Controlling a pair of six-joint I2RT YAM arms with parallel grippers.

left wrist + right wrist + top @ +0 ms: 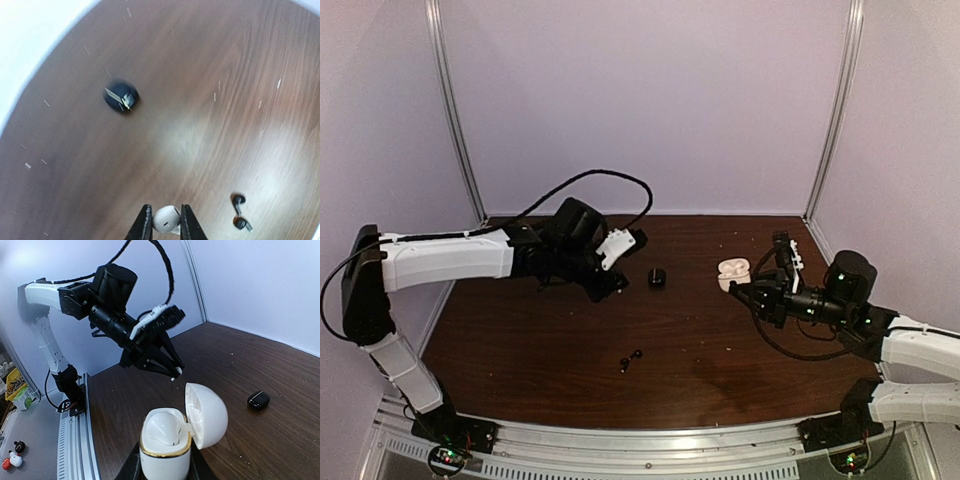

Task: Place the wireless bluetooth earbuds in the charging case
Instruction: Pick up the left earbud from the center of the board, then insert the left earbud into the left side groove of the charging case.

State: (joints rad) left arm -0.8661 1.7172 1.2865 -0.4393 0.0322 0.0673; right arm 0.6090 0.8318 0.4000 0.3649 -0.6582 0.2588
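Our left gripper (pixel 166 210) is clenched on one glossy white stemmed earbud (pixel 166 221), which sits between its two fingers above the dark brown wooden table (pixel 570 340). Our right gripper (pixel 165 467) is clamped around the base of the white egg-shaped charging case with a gold rim (pixel 165 442), whose rounded lid (pixel 207 415) stands open to one side. The step in hand, as we judge it, is to carry this earbud across to the open case and seat it. To do it well, we should hold the case upright and steady, approach from the side away from the lid, and lower the stem first into a free socket. Whether one socket is already filled we cannot tell from the right wrist view. The earbud looks small and smooth, so we should release the fingers only when it rests fully in the socket. The two small black earbuds (pixel 239 200) lie close together on the table, well apart from the small black rounded case (pixel 121 96).
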